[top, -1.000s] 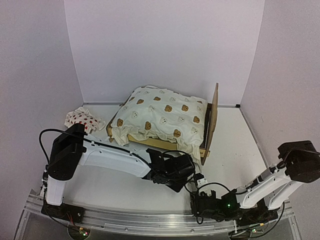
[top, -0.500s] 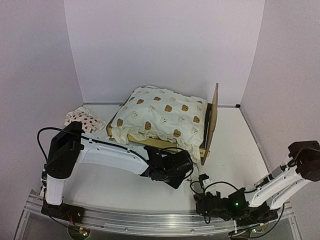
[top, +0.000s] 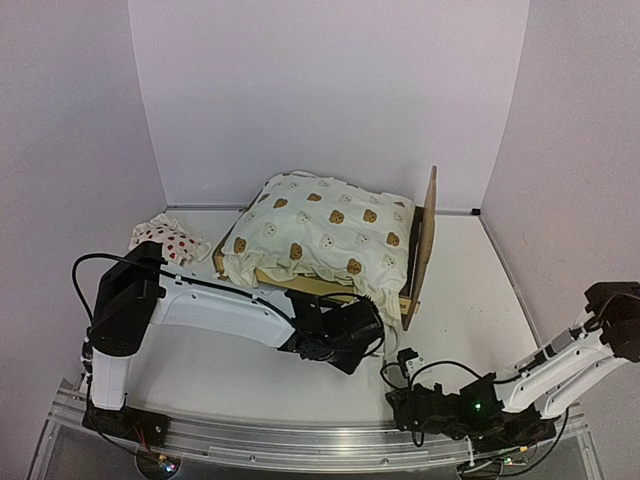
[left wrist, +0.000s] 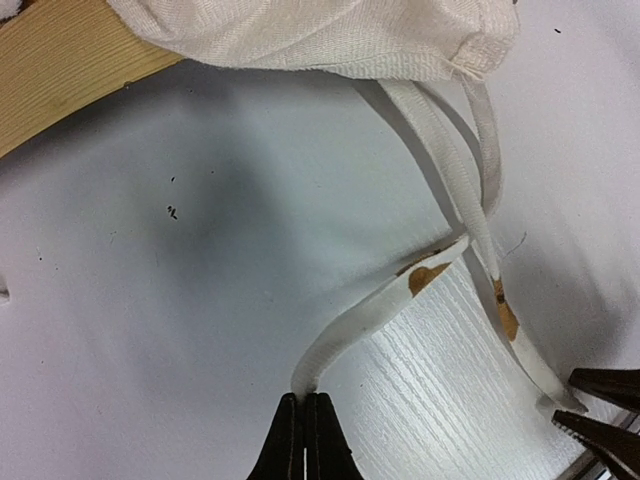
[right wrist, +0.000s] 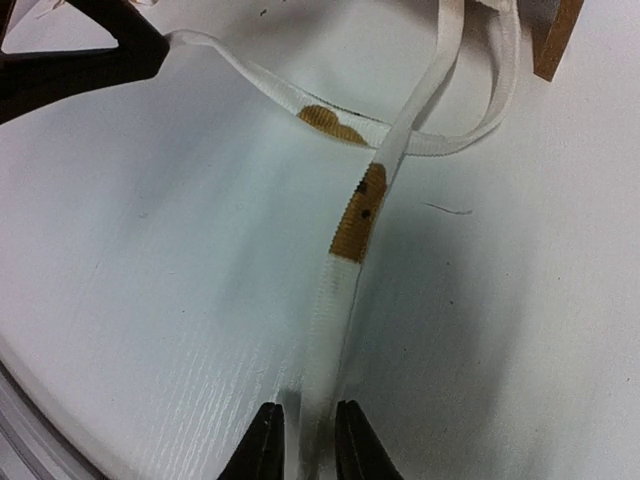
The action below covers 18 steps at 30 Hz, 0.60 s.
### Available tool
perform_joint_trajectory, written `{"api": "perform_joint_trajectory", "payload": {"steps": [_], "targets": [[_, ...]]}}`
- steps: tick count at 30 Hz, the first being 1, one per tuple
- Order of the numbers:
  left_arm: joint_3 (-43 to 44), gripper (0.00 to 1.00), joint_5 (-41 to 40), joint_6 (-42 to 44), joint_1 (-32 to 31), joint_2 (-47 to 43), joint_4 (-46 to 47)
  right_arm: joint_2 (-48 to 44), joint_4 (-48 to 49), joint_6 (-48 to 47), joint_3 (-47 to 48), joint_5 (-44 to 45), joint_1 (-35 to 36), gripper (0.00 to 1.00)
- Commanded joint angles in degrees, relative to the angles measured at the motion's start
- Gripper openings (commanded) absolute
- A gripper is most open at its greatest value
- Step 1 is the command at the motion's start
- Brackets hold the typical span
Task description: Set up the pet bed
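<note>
The top view sits high behind the arms, looking down and forward over the whole table to the back wall. Each wrist view hangs close above the table. Both share the crossed ties. The left wrist view catches the right hand, and the right wrist view the left hand.

Light plywood pet bed near the table back, headboard upright on the right.

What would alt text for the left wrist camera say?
The left gripper, shut, pinches the end of a cream tie trailing from the cushion across the white table. A second tie crosses it toward the right gripper; the pet bed edges the top left.
</note>
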Motion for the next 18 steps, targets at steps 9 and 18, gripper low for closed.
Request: {"api": "perform_joint_trajectory", "payload": {"steps": [9, 18], "targets": [[-0.4, 0.00, 3.1, 2.5, 0.3, -4.0, 3.1, -24.6, -8.6, -12.8, -1.9, -4.3, -13.3, 0.44], [0.0, 0.00, 4.5, 3.4, 0.3, -4.4, 4.0, -15.9, -7.5, -16.0, 3.0, -14.0, -27.1, 0.40]]}}
